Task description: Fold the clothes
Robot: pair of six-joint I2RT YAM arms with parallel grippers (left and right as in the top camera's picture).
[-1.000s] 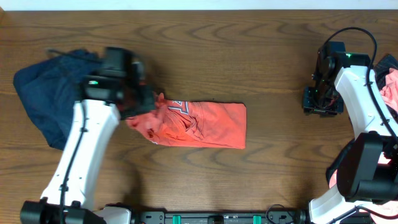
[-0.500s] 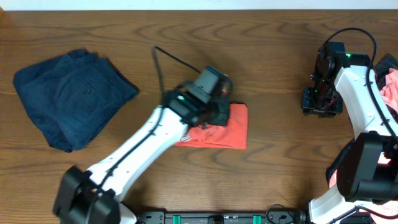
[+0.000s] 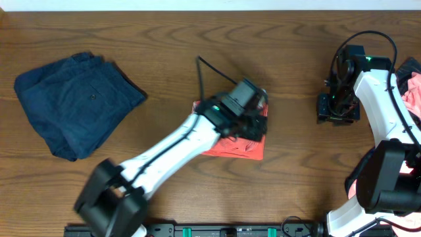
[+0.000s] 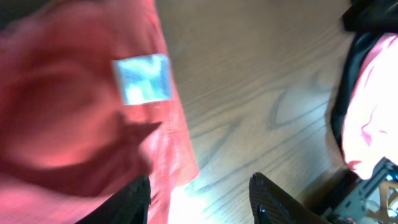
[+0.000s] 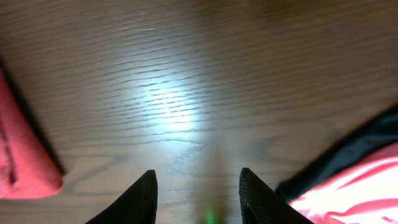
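Across the whole scene, worktop [image 3: 296, 39]: dark brown wood grain, carrying everything.
Navy garment [image 3: 72, 105]: folded heap at the far left, well apart from the rest.
Left arm [image 3: 177, 148]: white, reaching diagonally to the middle.
Right arm [image 3: 381, 105]: white, bent along the right edge.
T-shirt [image 3: 233, 148]: orange-red, a compact folded bundle at the middle, partly under the left arm.
Pink-and-black pieces [image 3: 413, 92]: bunched at the right edge.
Left hand [image 4: 199, 199]: fingers spread well above the T-shirt's edge, pinching nothing.
Right hand [image 5: 196, 196]: fingers spread over bare wood, empty, between the T-shirt and the pink-and-black pieces.
Neck label [image 4: 143, 78]: white, blurred, on the T-shirt's top.
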